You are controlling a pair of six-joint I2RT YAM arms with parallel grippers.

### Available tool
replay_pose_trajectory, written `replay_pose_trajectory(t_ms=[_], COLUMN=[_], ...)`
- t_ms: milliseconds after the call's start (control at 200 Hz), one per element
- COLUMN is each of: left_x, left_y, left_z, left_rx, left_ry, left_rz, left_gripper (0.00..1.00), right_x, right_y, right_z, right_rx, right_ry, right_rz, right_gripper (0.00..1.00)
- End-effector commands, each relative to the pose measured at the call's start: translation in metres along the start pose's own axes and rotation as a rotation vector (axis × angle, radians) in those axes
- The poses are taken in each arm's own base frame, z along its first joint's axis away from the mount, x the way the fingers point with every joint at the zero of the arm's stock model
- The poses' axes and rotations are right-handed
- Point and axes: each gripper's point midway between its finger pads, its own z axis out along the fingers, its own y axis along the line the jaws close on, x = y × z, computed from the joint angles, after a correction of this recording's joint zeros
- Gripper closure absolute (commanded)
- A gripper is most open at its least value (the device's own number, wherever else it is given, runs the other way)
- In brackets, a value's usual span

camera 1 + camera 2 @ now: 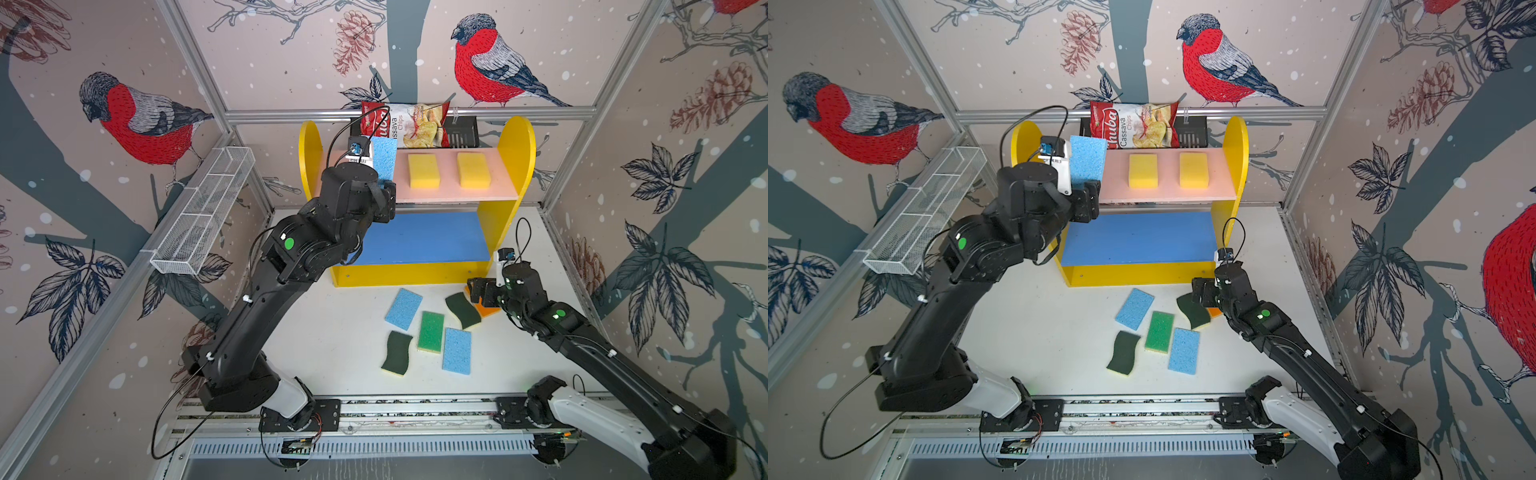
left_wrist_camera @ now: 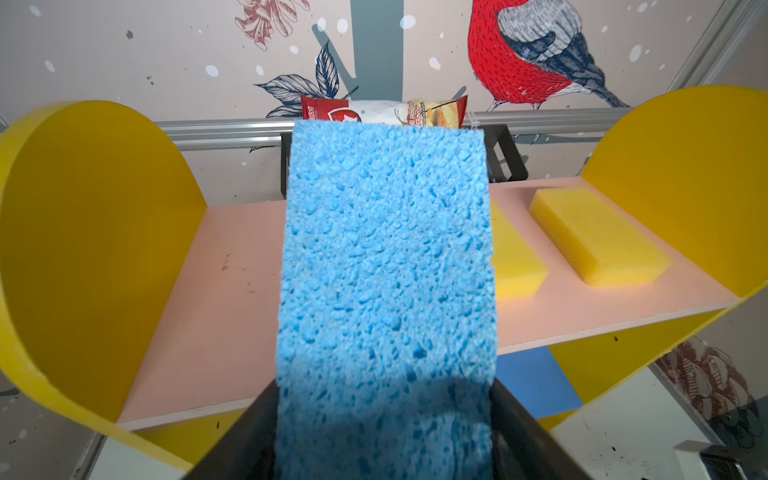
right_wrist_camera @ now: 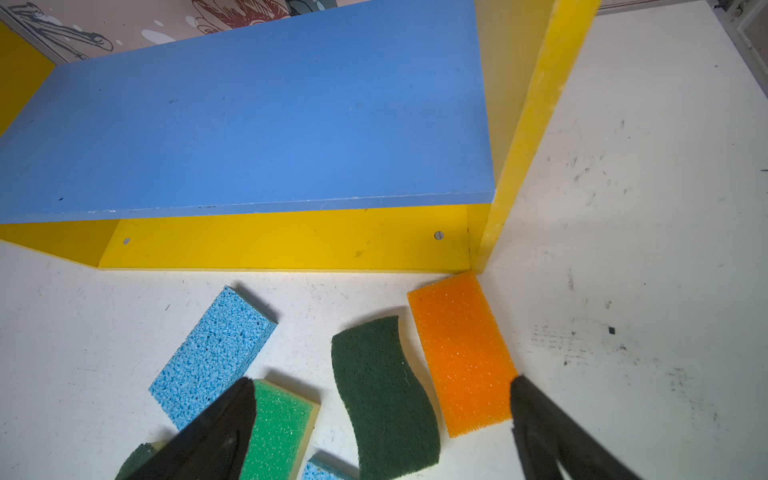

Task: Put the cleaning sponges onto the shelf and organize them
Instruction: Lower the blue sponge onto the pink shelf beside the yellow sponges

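So far, two yellow sponges [image 1: 423,170] sit on the shelf [image 1: 515,145]; our left gripper [image 1: 386,189] clasps a blue sponge [image 1: 384,158] above its top board [image 1: 449,192]; our right gripper [image 3: 382,384] gapes over six sponges [image 1: 430,331] in front.

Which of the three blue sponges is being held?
The blue sponge above the pink top board, gripped by the left pincer; the other two lie on the white table.

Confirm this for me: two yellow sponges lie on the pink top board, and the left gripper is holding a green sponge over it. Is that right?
Not quite. The left gripper holds a light blue sponge between its jaws, not a green one, as the left wrist view shows. The two yellow sponges do lie on the pink top board.
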Motion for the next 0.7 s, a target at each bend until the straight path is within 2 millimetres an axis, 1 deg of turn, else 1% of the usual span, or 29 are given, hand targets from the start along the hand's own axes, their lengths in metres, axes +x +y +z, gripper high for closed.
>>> replay_pose_trajectory(t_ms=[0,125,210,345,570,695], left_x=[0.007,0.009,0.009,0.009,0.016,0.021], left_y=[0.007,0.018,0.025,0.033,0.041,0.042], left_z=[0.019,0.042,0.055,0.073,0.097,0.104], left_rx=[-0.024,-0.068,-0.092,-0.075,-0.072,-0.076], left_ry=[0.047,0.072,0.082,0.088,0.114,0.128], left_rz=[0.025,0.025,0.023,-0.005,-0.026,-0.033], left_gripper=[0.28,0.29,0.29,0.29,0.29,0.29], right_x=[-0.006,-0.008,-0.010,-0.012,-0.011,-0.010], right_y=[0.001,0.004,0.006,0.007,0.007,0.007], right_z=[0.001,0.004,0.006,0.010,0.013,0.016], right_rx=[0.002,-0.008,-0.010,-0.007,0.001,0.005], right_ry=[-0.014,-0.013,-0.010,-0.006,0.002,0.010], right_rz=[-0.009,-0.006,-0.010,-0.020,-0.028,-0.032], right_gripper=[0.05,0.05,0.05,0.05,0.05,0.05])
